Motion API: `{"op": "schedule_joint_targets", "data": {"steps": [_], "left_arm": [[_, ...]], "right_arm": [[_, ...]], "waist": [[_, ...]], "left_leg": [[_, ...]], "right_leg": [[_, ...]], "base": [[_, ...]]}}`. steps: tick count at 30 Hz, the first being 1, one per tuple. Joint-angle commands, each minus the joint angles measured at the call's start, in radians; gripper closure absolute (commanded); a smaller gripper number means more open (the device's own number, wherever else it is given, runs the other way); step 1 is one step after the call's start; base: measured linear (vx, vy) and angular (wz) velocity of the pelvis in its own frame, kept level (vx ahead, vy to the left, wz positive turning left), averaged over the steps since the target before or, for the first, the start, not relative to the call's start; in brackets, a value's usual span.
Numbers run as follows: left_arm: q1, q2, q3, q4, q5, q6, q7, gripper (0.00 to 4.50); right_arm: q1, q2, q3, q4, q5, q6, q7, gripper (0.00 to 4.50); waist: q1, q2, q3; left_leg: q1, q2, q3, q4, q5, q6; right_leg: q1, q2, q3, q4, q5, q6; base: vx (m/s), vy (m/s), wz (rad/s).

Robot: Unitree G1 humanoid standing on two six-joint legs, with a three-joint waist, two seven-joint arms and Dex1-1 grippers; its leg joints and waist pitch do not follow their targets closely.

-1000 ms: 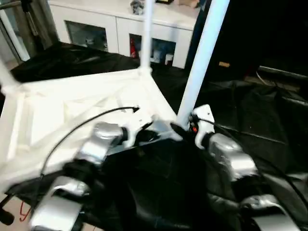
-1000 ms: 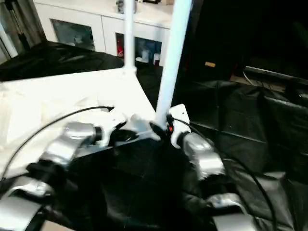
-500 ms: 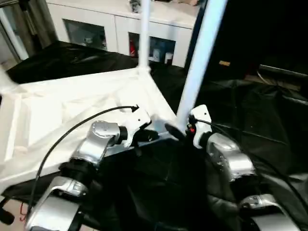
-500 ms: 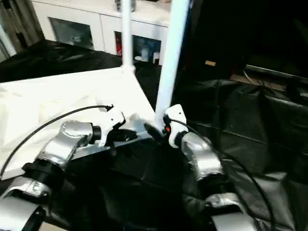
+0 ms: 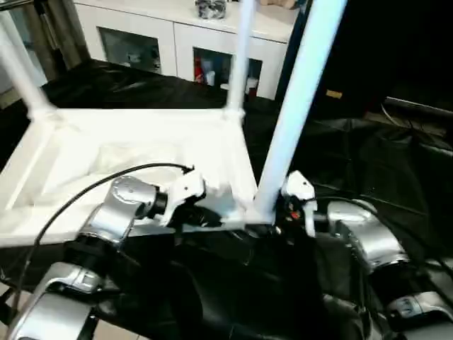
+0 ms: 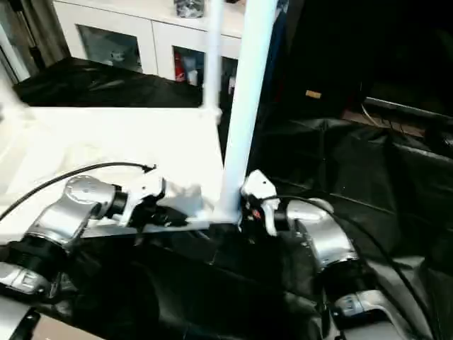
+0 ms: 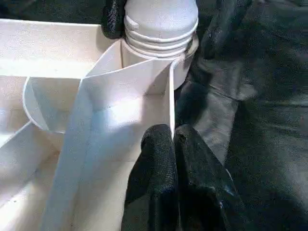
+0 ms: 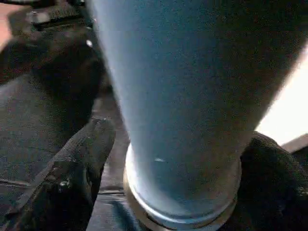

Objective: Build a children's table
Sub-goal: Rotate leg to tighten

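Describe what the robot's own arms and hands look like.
Both forearms are rounded silver metal shells with black joints. The left hand and right hand each have a white housing at the wrist and two black rubbery fingers. A thin black cable loops over the left forearm; the right wrist shows a small red spot.

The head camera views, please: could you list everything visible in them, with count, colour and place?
Table top: one, white, upside down on the black sheet.
Table legs: three in view, white, upright in corner sockets; near, far middle, far left.
Sheet: one, black, spread under the table.
Cabinet: one, white with glass doors, at the back.
Left gripper: black fingers, shut, against the table top's near edge.
Right gripper: black fingers either side of the near leg's base.
Forearms: two, silver, at the bottom.
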Motion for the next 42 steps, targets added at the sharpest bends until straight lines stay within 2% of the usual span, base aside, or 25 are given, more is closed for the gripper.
{"op": "schedule_joint_targets", "data": {"steps": [1,5,9,12,15,16,17,18,19,20,23,24,25,27,28,30,31,32,36,42], "left_arm": [[0.011,0.004,-0.024,-0.017,0.006,0.0,-0.03,4.5],[0.013,0.008,-0.025,-0.02,0.0,0.0,-0.035,4.5],[0.015,-0.002,-0.021,-0.024,-0.008,0.001,-0.014,4.5],[0.009,-0.036,-0.002,-0.012,-0.006,0.007,0.057,4.5],[-0.011,-0.087,0.015,0.013,0.006,0.021,0.156,4.5],[-0.019,-0.106,0.02,0.021,0.011,0.027,0.191,4.5],[-0.019,-0.106,0.02,0.021,0.011,0.027,0.191,4.5],[-0.028,-0.126,0.022,0.03,0.017,0.034,0.227,4.5],[-0.048,-0.17,0.024,0.05,0.031,0.043,0.302,4.5],[-0.057,-0.189,0.024,0.058,0.037,0.047,0.333,4.5],[-0.081,-0.243,0.017,0.079,0.046,0.061,0.396,4.5],[-0.081,-0.243,0.017,0.079,0.046,0.061,0.396,4.5],[-0.087,-0.261,0.006,0.085,0.053,0.056,0.406,4.5],[-0.09,-0.269,0.002,0.089,0.057,0.052,0.412,4.5],[-0.092,-0.276,0.0,0.092,0.062,0.047,0.418,4.5],[-0.092,-0.28,-0.004,0.094,0.069,0.037,0.414,4.5],[-0.09,-0.277,-0.005,0.092,0.069,0.034,0.409,4.5],[-0.085,-0.27,-0.006,0.09,0.068,0.03,0.398,4.5],[-0.07,-0.235,-0.005,0.078,0.062,0.024,0.349,4.5],[-0.051,-0.183,-0.008,0.058,0.05,0.01,0.262,4.5]], "right_arm": [[0.01,-0.008,0.012,-0.019,0.011,0.007,0.021,0.91],[0.01,-0.003,0.011,-0.021,0.015,0.014,0.034,1.38],[0.019,0.008,0.01,-0.028,0.025,0.024,0.027,1.67],[0.026,0.034,-0.008,-0.016,0.02,0.021,-0.036,1.75],[0.005,0.09,-0.046,0.054,-0.013,0.01,-0.208,1.81],[-0.007,0.112,-0.061,0.087,-0.03,0.005,-0.287,1.82],[-0.007,0.112,-0.061,0.087,-0.03,0.005,-0.287,1.82],[-0.019,0.136,-0.076,0.119,-0.044,0.003,-0.365,1.83],[-0.037,0.184,-0.1,0.161,-0.059,-0.004,-0.492,1.83],[-0.044,0.205,-0.108,0.176,-0.064,-0.007,-0.542,1.83],[-0.063,0.269,-0.118,0.207,-0.082,-0.002,-0.665,1.84],[-0.063,0.269,-0.118,0.207,-0.082,-0.002,-0.665,1.84],[-0.071,0.3,-0.117,0.217,-0.086,-0.001,-0.698,1.84],[-0.074,0.315,-0.109,0.221,-0.09,-0.008,-0.702,1.84],[-0.075,0.325,-0.094,0.22,-0.1,-0.027,-0.694,1.28],[-0.077,0.34,-0.082,0.219,-0.097,-0.046,-0.67,1.08],[-0.077,0.342,-0.085,0.217,-0.09,-0.047,-0.66,1.08],[-0.077,0.341,-0.091,0.214,-0.082,-0.045,-0.648,0.84],[-0.074,0.303,-0.081,0.198,-0.081,-0.056,-0.596,0.76],[-0.05,0.218,-0.048,0.143,-0.077,-0.072,-0.409,0.76]], "waist": [[0.004,0.003,-0.06],[0.01,0.004,-0.059],[0.011,0.004,-0.059],[0.01,0.003,-0.058],[0.007,0.002,-0.056],[0.005,0.002,-0.054],[0.0,0.002,-0.053],[-0.001,0.002,-0.054],[-0.005,0.004,-0.053],[-0.009,0.003,-0.052],[-0.01,0.003,-0.055],[-0.012,0.004,-0.054],[-0.013,0.007,-0.056],[-0.014,0.006,-0.058],[-0.014,0.007,-0.058],[-0.014,0.008,-0.058],[-0.013,0.006,-0.058],[-0.013,0.006,-0.057],[-0.014,0.006,-0.057],[-0.012,0.005,-0.06]], "left_leg": [[0.003,0.029,0.002,-0.062,-0.179,0.044],[0.005,0.028,0.002,-0.062,-0.176,0.039],[0.004,0.028,0.002,-0.062,-0.177,0.037],[0.004,0.028,0.002,-0.063,-0.188,0.032],[0.007,0.026,0.0,-0.065,-0.216,0.018],[0.008,0.024,0.0,-0.066,-0.227,0.009],[0.007,0.022,-0.003,-0.068,-0.24,-0.002],[0.006,0.023,-0.006,-0.068,-0.241,-0.007],[0.007,0.023,-0.005,-0.069,-0.244,-0.013],[0.011,0.022,-0.005,-0.069,-0.261,-0.018],[0.009,0.022,-0.005,-0.067,-0.241,-0.009],[0.008,0.022,-0.004,-0.068,-0.24,-0.009],[0.006,0.02,-0.006,-0.068,-0.235,-0.008],[0.005,0.021,-0.005,-0.068,-0.223,-0.005],[0.005,0.022,-0.004,-0.068,-0.223,-0.002],[0.003,0.021,-0.004,-0.067,-0.219,0.001],[0.006,0.021,-0.002,-0.067,-0.222,0.006],[0.007,0.022,-0.002,-0.067,-0.228,0.009],[0.002,0.022,-0.004,-0.069,-0.229,0.013],[-0.001,0.024,-0.002,-0.064,-0.183,0.036]], "right_leg": [[0.053,-0.074,0.047,-0.067,-0.174,-0.22],[0.053,-0.076,0.047,-0.066,-0.17,-0.22],[0.053,-0.076,0.047,-0.067,-0.18,-0.214],[0.052,-0.078,0.048,-0.071,-0.203,-0.207],[0.048,-0.079,0.048,-0.078,-0.266,-0.193],[0.045,-0.079,0.048,-0.083,-0.304,-0.181],[0.046,-0.08,0.046,-0.086,-0.352,-0.166],[0.047,-0.081,0.045,-0.087,-0.366,-0.158],[0.044,-0.08,0.046,-0.089,-0.373,-0.151],[0.04,-0.079,0.046,-0.095,-0.401,-0.143],[0.042,-0.078,0.048,-0.092,-0.361,-0.146],[0.04,-0.077,0.048,-0.091,-0.355,-0.147],[0.044,-0.078,0.047,-0.09,-0.346,-0.146],[0.045,-0.077,0.049,-0.086,-0.306,-0.154],[0.045,-0.076,0.048,-0.084,-0.284,-0.161],[0.047,-0.076,0.049,-0.082,-0.262,-0.169],[0.046,-0.076,0.049,-0.083,-0.26,-0.17],[0.045,-0.076,0.05,-0.084,-0.268,-0.171],[0.049,-0.077,0.048,-0.083,-0.276,-0.166],[0.056,-0.076,0.049,-0.071,-0.162,-0.2]], "base": [[0.0,0.0,0.0],[0.0,0.0,0.0],[0.0,0.0,0.0],[0.0,0.0,0.0],[0.0,0.0,0.0],[0.0,0.0,0.0],[0.0,0.0,0.0],[0.0,0.0,0.0],[0.0,0.0,0.0],[0.0,0.0,0.0],[0.0,0.0,0.0],[0.0,0.0,0.0],[0.0,0.0,0.0],[0.0,0.0,0.0],[0.0,0.0,0.0],[0.0,0.0,0.0],[0.0,0.0,0.0],[0.0,0.0,0.0],[0.0,0.0,0.0],[0.0,0.0,0.0]]}}
